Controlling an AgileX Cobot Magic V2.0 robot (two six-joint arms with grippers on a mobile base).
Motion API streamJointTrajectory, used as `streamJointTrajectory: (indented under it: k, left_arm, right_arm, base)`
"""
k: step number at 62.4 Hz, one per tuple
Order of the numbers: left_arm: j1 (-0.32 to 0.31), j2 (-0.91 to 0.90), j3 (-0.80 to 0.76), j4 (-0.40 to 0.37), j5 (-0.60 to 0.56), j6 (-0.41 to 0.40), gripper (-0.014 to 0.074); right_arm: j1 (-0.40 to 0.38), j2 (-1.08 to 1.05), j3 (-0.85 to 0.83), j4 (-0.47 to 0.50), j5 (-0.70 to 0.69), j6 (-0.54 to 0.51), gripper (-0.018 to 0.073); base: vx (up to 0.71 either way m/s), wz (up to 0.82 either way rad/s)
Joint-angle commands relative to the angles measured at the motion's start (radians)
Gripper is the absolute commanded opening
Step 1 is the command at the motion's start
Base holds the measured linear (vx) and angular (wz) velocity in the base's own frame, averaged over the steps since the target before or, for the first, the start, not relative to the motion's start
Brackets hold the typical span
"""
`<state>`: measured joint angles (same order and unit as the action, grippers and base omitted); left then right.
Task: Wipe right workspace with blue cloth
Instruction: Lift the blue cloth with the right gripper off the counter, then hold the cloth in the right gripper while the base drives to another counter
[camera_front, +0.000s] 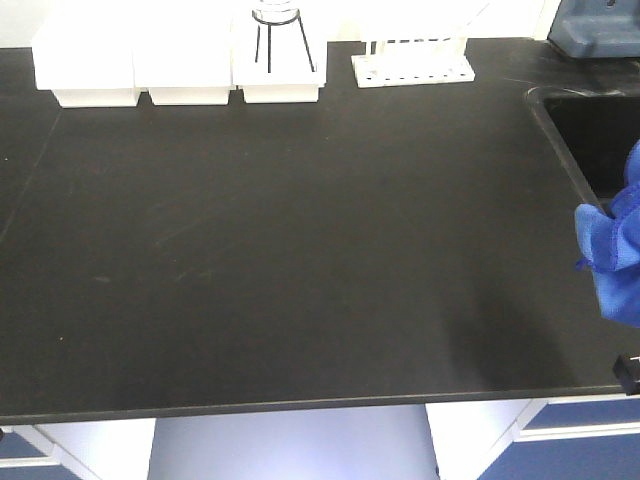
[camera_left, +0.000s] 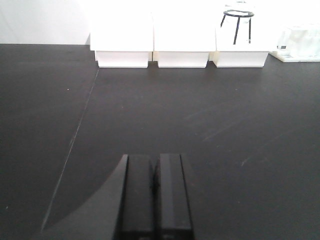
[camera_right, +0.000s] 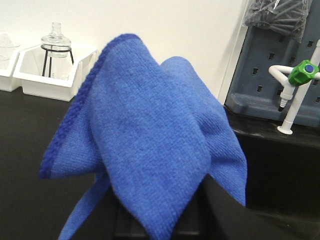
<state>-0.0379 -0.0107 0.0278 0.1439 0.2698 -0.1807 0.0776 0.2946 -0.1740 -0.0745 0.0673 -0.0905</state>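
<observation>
The blue cloth (camera_right: 150, 145) fills the right wrist view, bunched and draped over my right gripper (camera_right: 165, 225), which is shut on it. The cloth hides the fingertips; only a dark finger (camera_right: 235, 215) shows under its right fold. In the front view the blue cloth (camera_front: 615, 245) hangs in the air at the right edge, beside the sink. My left gripper (camera_left: 155, 159) is shut with nothing in it, well above the black benchtop. The right workspace is out of view.
The black benchtop (camera_front: 280, 250) carries three white trays (camera_front: 180, 70), one holding a glass flask on a wire stand (camera_front: 276, 30), and a white tube rack (camera_front: 412, 62) along its back edge. A sink basin (camera_front: 600, 140) lies at the right, with a green-handled tap (camera_right: 300, 75) behind it.
</observation>
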Motion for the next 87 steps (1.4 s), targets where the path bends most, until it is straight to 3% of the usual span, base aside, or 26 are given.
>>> streamJointTrajectory:
  k: [1,46,87]
  left_arm:
    - [-0.004,-0.015,0.03,0.001,-0.086,-0.008,-0.0006]
    - [-0.004,-0.015,0.03,0.001,-0.086,-0.008,-0.0006]
    - [-0.004,-0.015,0.03,0.001,-0.086,-0.008,-0.0006]
  right_arm:
    - [-0.005,0.006,-0.028,0.0,-0.082,-0.006,-0.0004]
    - [-0.005,0.006,-0.028,0.0,-0.082,-0.006,-0.0004]
    - [-0.005,0.007,-0.028,0.0,-0.082,-0.006,-0.0005]
  base:
    - [-0.07,0.01]
    - [-0.21,0.01]
    - [-0.32,-0.36]
